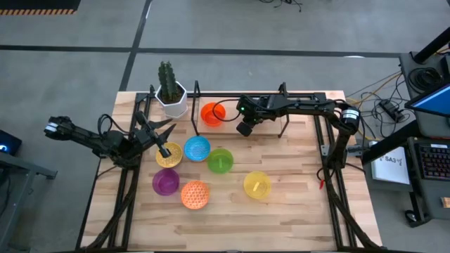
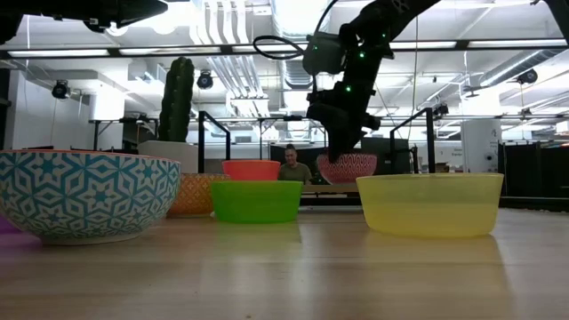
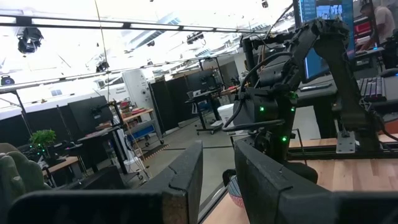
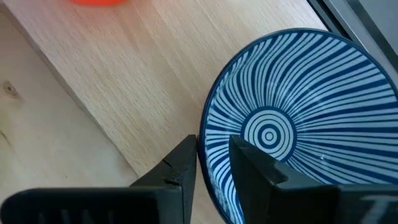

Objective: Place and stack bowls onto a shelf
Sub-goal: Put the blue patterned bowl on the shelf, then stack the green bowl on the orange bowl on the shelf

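My right gripper reaches from the table's right over the shelf and is part open around the rim of the blue-white striped bowl, whose outside is red-patterned. A red-orange bowl sits on the shelf board beside it. On the table stand the gold, blue, green, purple, patterned orange and yellow bowls. My left gripper hangs high above the gold bowl, open by a narrow gap and holding nothing. My right gripper straddles the striped bowl's rim, one finger outside the wall and one finger inside. It comes from above, pointing down. The bowl is upright at the shelf board's height; I cannot tell whether its foot rests on the board.
A cactus in a white pot stands at the shelf's left end. Thin black shelf rods rise around the board. Black frame bars run along both table sides. Bare wood lies at the table's right near part.
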Robot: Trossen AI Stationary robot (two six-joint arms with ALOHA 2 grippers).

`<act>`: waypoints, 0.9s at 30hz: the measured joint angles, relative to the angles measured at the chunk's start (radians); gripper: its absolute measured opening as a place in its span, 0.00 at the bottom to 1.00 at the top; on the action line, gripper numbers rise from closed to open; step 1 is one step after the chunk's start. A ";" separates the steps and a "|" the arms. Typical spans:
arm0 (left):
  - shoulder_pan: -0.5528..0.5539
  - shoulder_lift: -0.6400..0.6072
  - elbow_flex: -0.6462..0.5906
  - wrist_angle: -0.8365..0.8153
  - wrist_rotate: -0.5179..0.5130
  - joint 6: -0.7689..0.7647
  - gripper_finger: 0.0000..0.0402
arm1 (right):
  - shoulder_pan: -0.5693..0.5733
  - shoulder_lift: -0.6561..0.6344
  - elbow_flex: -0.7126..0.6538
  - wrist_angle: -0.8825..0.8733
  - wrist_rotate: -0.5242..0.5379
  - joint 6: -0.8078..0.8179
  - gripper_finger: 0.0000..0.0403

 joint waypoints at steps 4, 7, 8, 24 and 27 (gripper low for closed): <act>0.000 0.000 0.000 0.000 0.000 0.000 0.19 | 0.000 0.000 0.007 -0.009 0.000 0.004 0.21; 0.000 0.000 0.000 0.000 0.000 0.000 0.19 | 0.000 0.000 0.029 -0.009 0.000 0.005 0.21; 0.000 0.000 0.000 0.000 0.000 0.000 0.19 | 0.000 -0.001 0.039 -0.009 0.001 0.005 0.21; 0.000 0.000 0.000 0.000 0.000 0.000 0.19 | 0.160 -0.154 0.075 0.014 0.010 0.050 0.20; 0.000 0.000 0.000 0.000 0.000 0.000 0.19 | 0.239 -0.172 0.060 0.058 0.012 0.092 0.18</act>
